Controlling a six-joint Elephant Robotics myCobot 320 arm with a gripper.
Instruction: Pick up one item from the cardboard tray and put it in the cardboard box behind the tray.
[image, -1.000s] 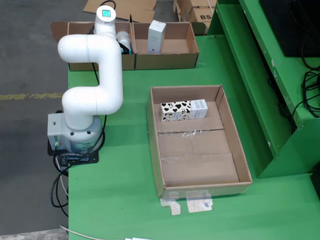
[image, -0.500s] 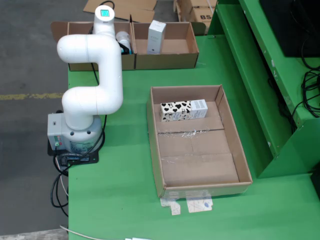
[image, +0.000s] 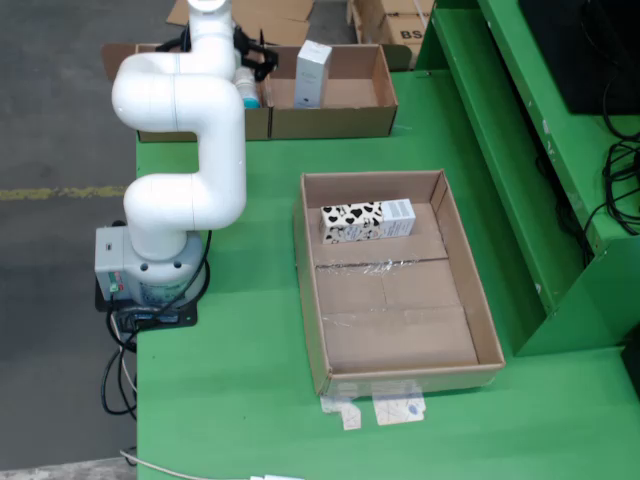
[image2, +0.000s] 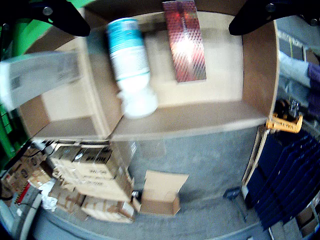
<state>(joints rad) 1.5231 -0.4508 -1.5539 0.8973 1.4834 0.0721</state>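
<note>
Green tabletop (image: 250, 330) fills most of the fixed view, with grey floor along its left side and green shelving on the right. You see the white arm (image: 185, 150) mounted near the table's left edge, reaching away toward the two cardboard boxes at the far edge. Its gripper (image: 255, 55) hangs over the left cardboard box (image: 150, 125), black fingers (image2: 60, 17) showing at the upper corners of the wrist view, spread wide apart with nothing between them. Under the gripper, in that box, you find a white bottle with a teal label (image2: 129, 62) lying on its side against the wall shared with the neighbouring box, and a flat red packet (image2: 185, 42) resting on the box floor beside it; the wrist picture is motion-blurred, so finer detail is not readable. The right cardboard box (image: 335, 115) holds a white carton (image: 312, 72) standing upright. Nearer the camera, the cardboard tray (image: 320, 300) lies in the middle of the table, and you can note one item in it: a cow-patterned carton (image: 365, 220) on its side, close to the tray's far wall, the rest of the tray floor showing only strips of clear tape. Some paper scraps (image: 385, 410) lie on the table just at the tray's near edge.
</note>
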